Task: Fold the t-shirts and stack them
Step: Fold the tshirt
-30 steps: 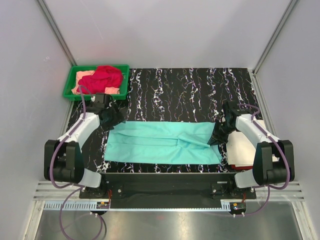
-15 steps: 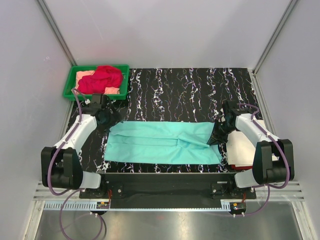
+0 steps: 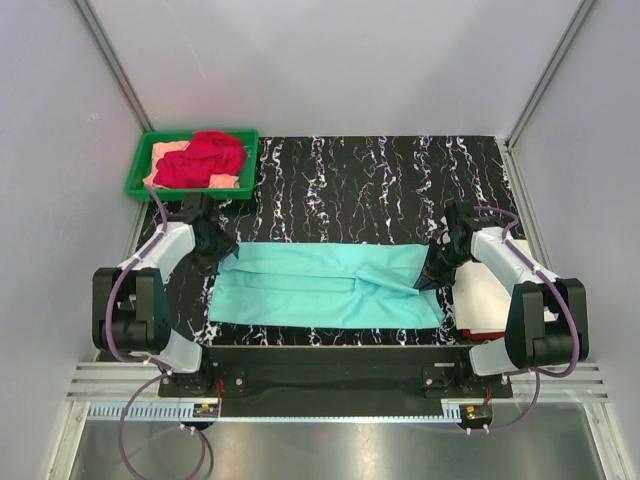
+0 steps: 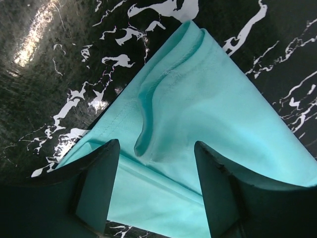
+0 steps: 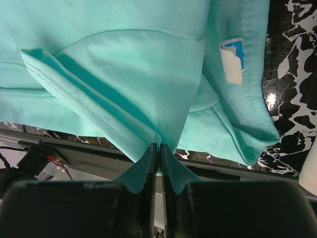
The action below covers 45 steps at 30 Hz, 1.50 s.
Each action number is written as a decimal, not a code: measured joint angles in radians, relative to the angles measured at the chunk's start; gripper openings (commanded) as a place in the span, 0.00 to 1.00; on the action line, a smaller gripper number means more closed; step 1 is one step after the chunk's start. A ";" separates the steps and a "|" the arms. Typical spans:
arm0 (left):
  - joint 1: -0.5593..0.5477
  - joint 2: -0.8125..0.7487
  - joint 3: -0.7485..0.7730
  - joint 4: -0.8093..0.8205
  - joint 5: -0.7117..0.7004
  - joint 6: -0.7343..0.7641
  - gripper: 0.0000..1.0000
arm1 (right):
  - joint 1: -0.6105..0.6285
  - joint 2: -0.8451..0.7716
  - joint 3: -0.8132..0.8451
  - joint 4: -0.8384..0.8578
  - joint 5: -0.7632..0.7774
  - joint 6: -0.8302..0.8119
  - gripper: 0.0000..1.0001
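Observation:
A mint-teal t-shirt [image 3: 325,285] lies folded into a long strip across the near part of the black marbled table [image 3: 370,185]. My left gripper [image 3: 222,257] is open just above the strip's far left corner [image 4: 188,94], with nothing between its fingers [image 4: 99,178]. My right gripper [image 3: 432,277] is shut on a fold of the teal shirt [image 5: 148,84] at the strip's right end. A red t-shirt [image 3: 203,157] and a peach one [image 3: 165,152] lie crumpled in the green tray [image 3: 140,170]. A cream-white and red stack [image 3: 488,295] sits at the right edge.
The green tray stands at the far left corner of the table. Grey walls enclose the table on three sides. The arm bases and a metal rail [image 3: 330,385] run along the near edge.
My left gripper has moved down over the shirt's corner, still open. The right gripper has stayed shut on the cloth.

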 measured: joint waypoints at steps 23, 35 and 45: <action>0.001 0.006 -0.011 0.064 -0.019 0.103 0.00 | 0.000 0.000 0.000 -0.039 0.060 0.005 0.00; 0.001 0.082 -0.031 0.071 -0.061 0.109 0.02 | 0.000 0.047 0.000 -0.038 0.063 0.006 0.02; 0.001 0.082 -0.035 0.083 -0.063 0.109 0.01 | 0.000 0.064 0.000 -0.037 0.056 0.006 0.02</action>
